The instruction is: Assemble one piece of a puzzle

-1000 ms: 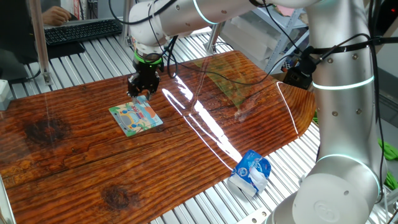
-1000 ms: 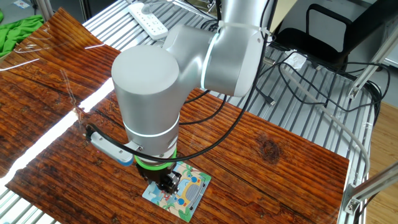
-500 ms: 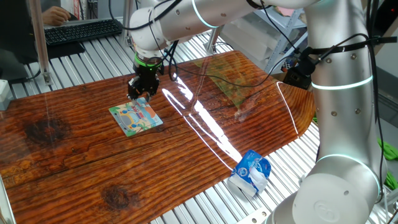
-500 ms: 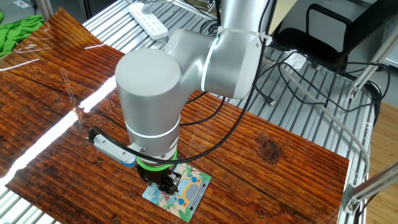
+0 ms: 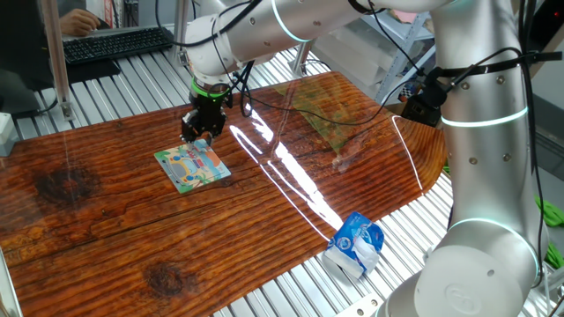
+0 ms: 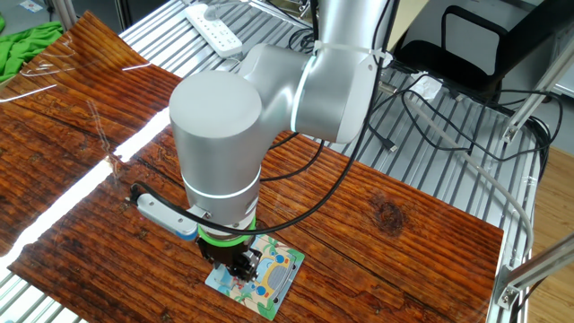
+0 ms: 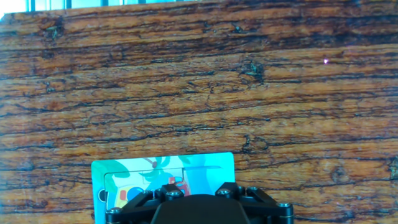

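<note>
The puzzle (image 5: 192,167) is a small square board with a green border and a cartoon picture, lying flat on the wooden table. It also shows in the other fixed view (image 6: 272,278) and at the bottom of the hand view (image 7: 205,168). My gripper (image 5: 197,135) hangs just over the board's far corner, pointing straight down; it shows in the other fixed view (image 6: 237,266) too. Its fingertips are dark and partly open. The hand view shows the gripper's black body (image 7: 199,208). The piece cannot be made out in any view.
A blue and white pouch (image 5: 355,244) lies at the table's near edge. A clear plastic sheet (image 5: 322,114) lies on the far right of the wood. A keyboard (image 5: 115,42), a power strip (image 6: 213,27) and a green cloth (image 6: 27,45) lie off the table.
My gripper has come down slightly over the board's corner. The board has not moved.
</note>
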Controlling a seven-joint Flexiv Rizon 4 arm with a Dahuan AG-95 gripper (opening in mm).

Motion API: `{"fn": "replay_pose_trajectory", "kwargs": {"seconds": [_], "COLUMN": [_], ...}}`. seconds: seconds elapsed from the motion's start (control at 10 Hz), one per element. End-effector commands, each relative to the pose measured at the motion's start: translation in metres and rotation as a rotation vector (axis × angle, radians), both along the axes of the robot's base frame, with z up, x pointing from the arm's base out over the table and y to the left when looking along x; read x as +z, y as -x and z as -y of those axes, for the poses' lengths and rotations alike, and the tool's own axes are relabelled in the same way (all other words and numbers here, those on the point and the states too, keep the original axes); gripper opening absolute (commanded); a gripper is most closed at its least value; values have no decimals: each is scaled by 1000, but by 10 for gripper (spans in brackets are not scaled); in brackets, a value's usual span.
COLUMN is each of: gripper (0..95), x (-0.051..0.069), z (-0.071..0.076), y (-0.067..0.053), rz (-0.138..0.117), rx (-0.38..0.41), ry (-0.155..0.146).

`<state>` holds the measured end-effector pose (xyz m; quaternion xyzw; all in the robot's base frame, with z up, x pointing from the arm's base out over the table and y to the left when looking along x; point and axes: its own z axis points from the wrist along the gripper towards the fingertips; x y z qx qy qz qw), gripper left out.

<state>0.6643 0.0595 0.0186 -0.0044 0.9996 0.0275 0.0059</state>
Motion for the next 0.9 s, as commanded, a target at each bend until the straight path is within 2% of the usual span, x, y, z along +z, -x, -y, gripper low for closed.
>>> {"fn": "replay_pose_trajectory", "kwargs": {"seconds": [0.1,0.6,0.9], "gripper": [0,0,0], "x": [1,-3,-3], "z": [-1,-3,-2], "y": [1,1,1], "rz": [1,16,17], "rx": [-3,-10,-9], "ry": [3,2,1]}}
